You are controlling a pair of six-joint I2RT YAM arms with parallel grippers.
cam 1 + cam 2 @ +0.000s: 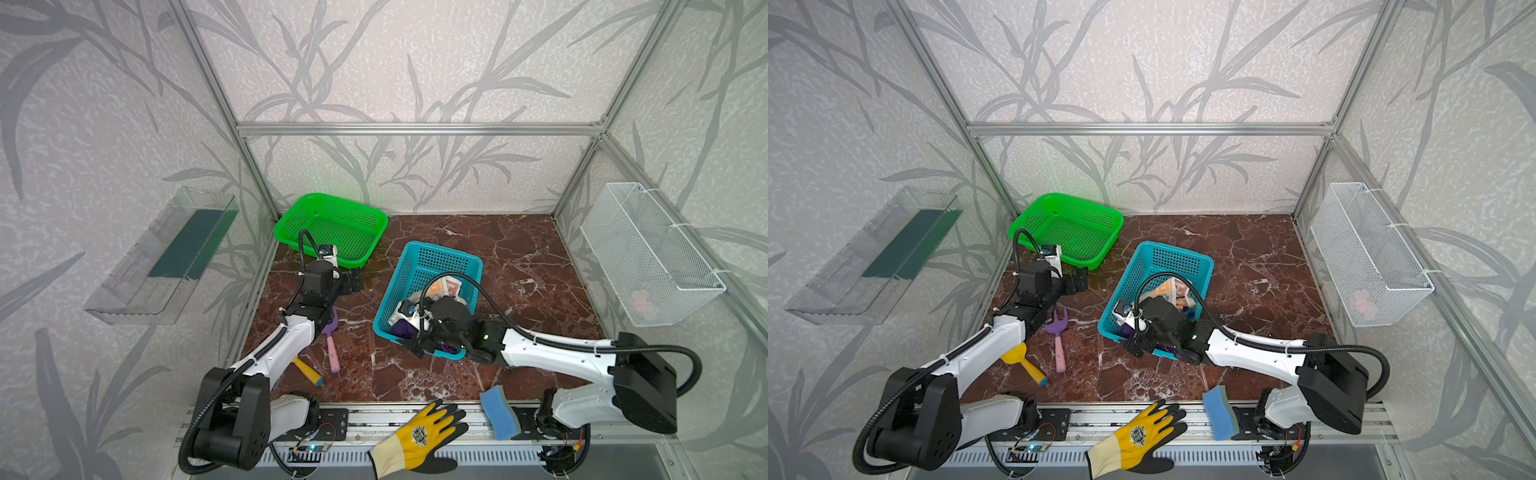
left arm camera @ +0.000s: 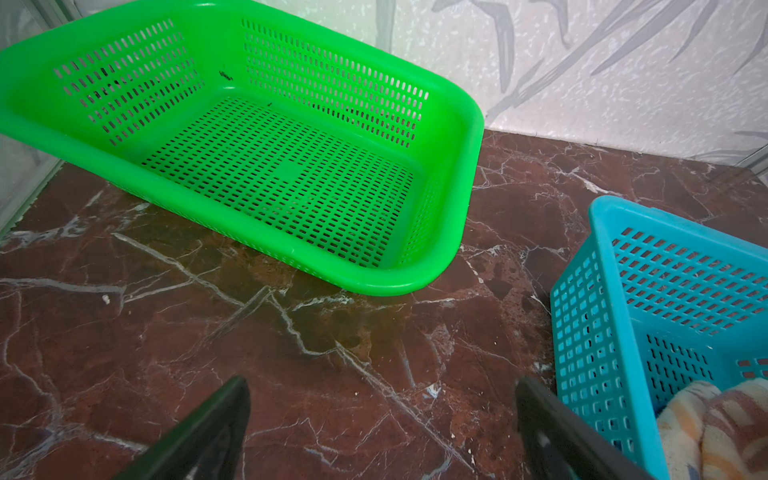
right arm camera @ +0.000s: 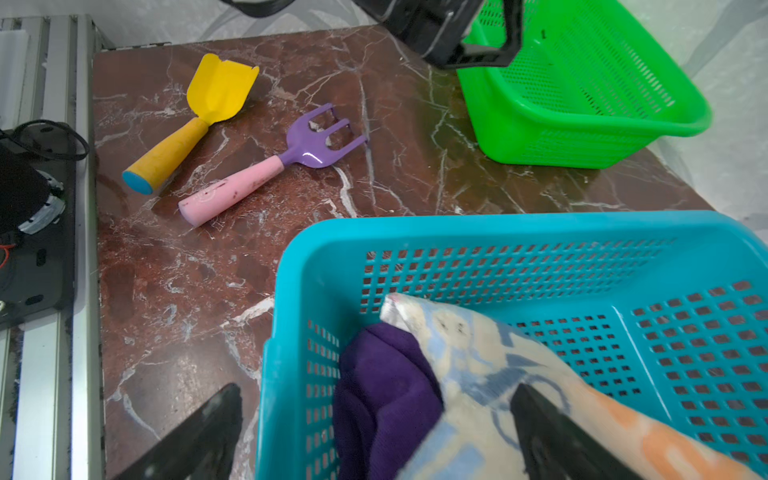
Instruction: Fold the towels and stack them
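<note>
Beneath both grippers spreads the red-brown marble table (image 1: 519,257), with open room between the two arms for folding. Ahead of the left gripper (image 2: 382,380) sits the green basket (image 2: 469,137), empty. This gripper hangs over bare marble with its jaws wide apart and nothing between them, and the teal basket (image 3: 498,232) stands just outside one of its fingers.

That teal basket lies directly under the right gripper (image 3: 376,386), whose jaws are also spread wide and hold nothing. They straddle the basket's near wall, one finger outside over the table and one inside above the cloth. Whether the inner finger touches the cloth I cannot tell. Bundled below this gripper are the cream towel (image 3: 478,357) on top and the purple towel (image 3: 386,428) tucked under it against the wall. The royal blue towel cannot be made out for certain.

By the look of it, the work is at its first step: moving the basket out of the way, with none spread, folded or stacked. The next move calls for lowering the right gripper astride the basket's near wall and closing on it. It would then move the whole teal basket, towels inside, to the back right, clearing the middle of the table.
</note>
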